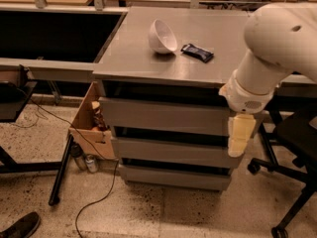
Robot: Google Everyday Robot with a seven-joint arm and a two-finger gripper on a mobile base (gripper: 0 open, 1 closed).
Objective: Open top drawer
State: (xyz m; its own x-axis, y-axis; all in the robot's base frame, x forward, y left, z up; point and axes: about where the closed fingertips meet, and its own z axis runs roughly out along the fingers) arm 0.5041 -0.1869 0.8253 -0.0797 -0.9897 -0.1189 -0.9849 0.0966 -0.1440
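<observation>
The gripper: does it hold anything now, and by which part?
Nothing is visibly held. The gripper hangs at the right end of the top drawer front; whether it touches the drawer cannot be told.

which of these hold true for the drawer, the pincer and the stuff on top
The white bowl lies on the cabinet top. True.
The dark packet is inside the bowl. False: it lies beside it.
The pincer hangs at the top drawer's right end. True.
The top drawer is pulled right out. False: no inside shows.
The cardboard box stands on the cabinet top. False: it is on the floor.
</observation>
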